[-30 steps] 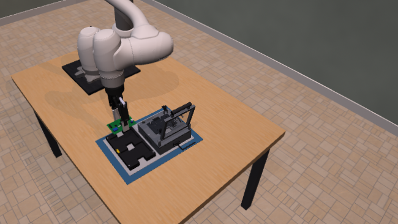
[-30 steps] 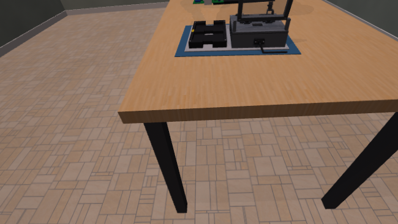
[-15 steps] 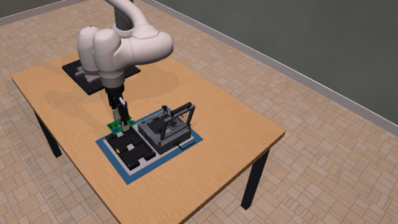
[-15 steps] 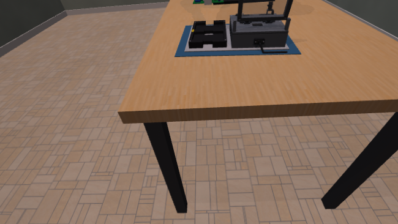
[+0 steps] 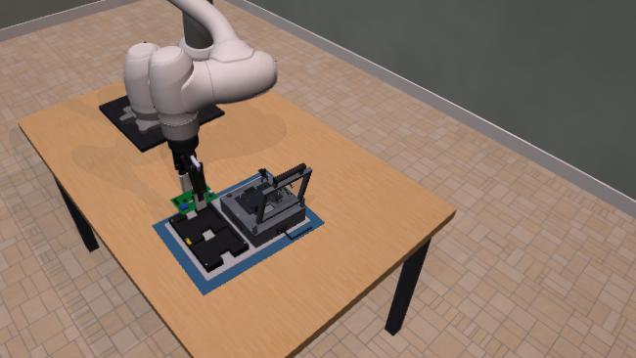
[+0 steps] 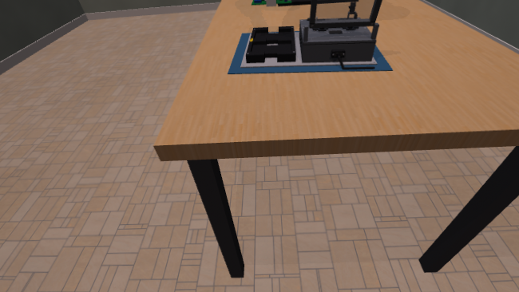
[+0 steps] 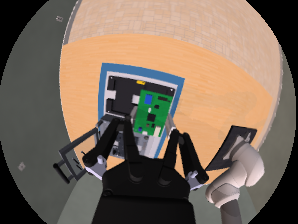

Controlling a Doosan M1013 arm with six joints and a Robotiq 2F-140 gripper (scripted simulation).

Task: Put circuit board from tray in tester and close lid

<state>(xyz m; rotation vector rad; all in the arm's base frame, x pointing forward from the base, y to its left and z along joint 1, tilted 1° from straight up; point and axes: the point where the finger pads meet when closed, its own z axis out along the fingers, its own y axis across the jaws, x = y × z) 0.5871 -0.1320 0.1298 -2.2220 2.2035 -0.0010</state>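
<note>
Top view: the gripper [image 5: 192, 196] [image 7: 151, 114] grips the green circuit board [image 5: 188, 200] [image 7: 153, 113] above the black tray's [image 5: 215, 236] [image 7: 119, 104] far end, left of the open-lidded tester [image 5: 276, 215]. Exterior: the board's [image 6: 259, 1] edge shows at the top. Wrist: fingertips pinch its long edges, the white connector [image 7: 158, 131] toward the gripper.

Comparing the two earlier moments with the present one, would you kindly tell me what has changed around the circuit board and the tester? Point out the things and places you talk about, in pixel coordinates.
Nothing has visibly changed. The fingers [image 5: 193, 193] keep their grip on the circuit board [image 5: 188, 198] [image 7: 161, 111], above the tray's far end, and the lid [image 5: 263, 207] [image 6: 313, 13] [image 7: 80, 137] of the tester [image 5: 281, 230] [image 6: 319, 52] stays raised.
</note>
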